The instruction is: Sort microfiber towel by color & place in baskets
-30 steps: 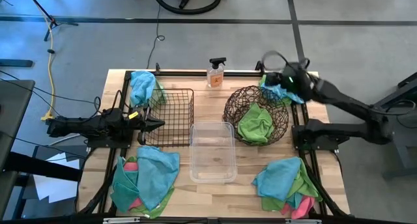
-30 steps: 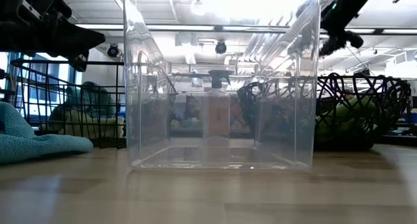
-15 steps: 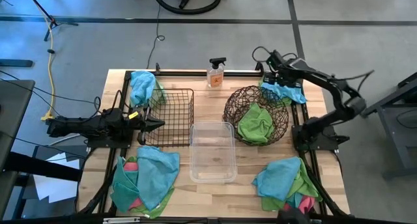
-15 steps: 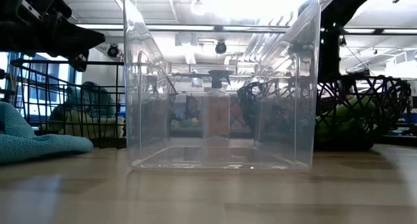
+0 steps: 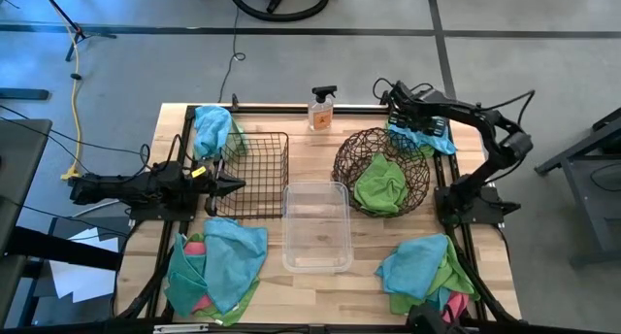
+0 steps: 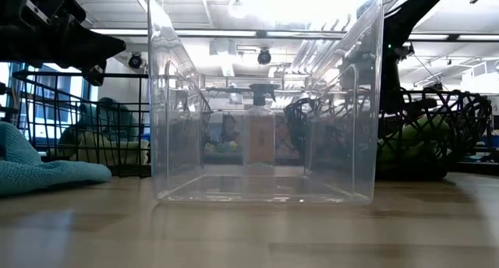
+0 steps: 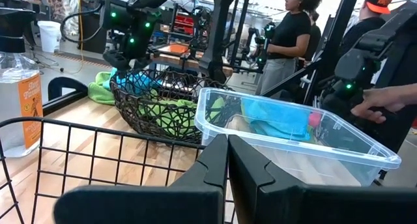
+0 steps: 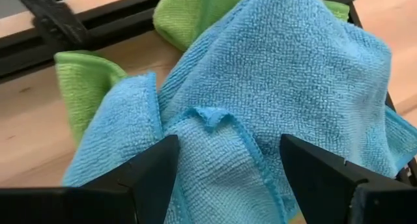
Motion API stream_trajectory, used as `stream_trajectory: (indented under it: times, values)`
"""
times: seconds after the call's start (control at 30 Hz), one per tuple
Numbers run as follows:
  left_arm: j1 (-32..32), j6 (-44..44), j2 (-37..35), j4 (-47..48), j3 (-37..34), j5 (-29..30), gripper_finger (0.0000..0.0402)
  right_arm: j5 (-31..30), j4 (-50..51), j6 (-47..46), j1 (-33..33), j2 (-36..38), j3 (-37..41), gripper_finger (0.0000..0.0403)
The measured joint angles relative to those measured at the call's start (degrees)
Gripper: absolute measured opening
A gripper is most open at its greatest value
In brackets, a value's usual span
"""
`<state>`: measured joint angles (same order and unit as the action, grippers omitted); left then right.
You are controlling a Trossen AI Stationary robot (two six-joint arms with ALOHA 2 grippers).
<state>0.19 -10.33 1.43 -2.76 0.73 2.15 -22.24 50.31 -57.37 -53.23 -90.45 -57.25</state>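
**Four cameras, one table**

The high view looks straight down on the whole light wooden table (image 5: 374,239). The low view sits at tabletop height, close against the clear rectangular plastic tub (image 6: 261,96), which the left wrist view (image 7: 293,129) shares. The right wrist view hangs just above teal-blue fuzzy cloths (image 8: 273,87).

The left gripper (image 7: 227,160) is sitting with its two dark fingers (image 7: 210,168) pressed together just above the rim of the black wire basket (image 7: 98,159). Beyond it, the clear plastic tub (image 7: 296,136) is standing beside the dark woven basket (image 7: 156,107), which is holding green towels (image 7: 168,105). Farther off, the right gripper (image 7: 127,55) is hanging over a teal-blue towel (image 7: 133,83), the spray bottle (image 7: 18,100) is standing at the table's edge, and people (image 7: 290,35) are standing behind.
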Motion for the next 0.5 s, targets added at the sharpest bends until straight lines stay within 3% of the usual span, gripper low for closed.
stream_trajectory:
  times: [0.17,0.27,0.37,0.5]
  values:
    - [0.0,0.0,0.0,0.0,0.0,0.0,0.0001,0.3,0.0,-0.7,0.0,-2.1,0.0,0.0255]
    - [0.0,0.0,0.0,0.0,0.0,0.0,0.0001,0.9,0.1,0.1,0.0,-2.9,0.0,0.0228]
    - [0.0,0.0,0.0,0.0,0.0,0.0,0.0001,1.0,0.4,0.8,0.0,-2.8,0.0,0.0170]
    - [0.0,0.0,0.0,0.0,0.0,0.0,0.0001,-0.2,0.9,3.8,0.0,-1.0,0.0,0.0050]
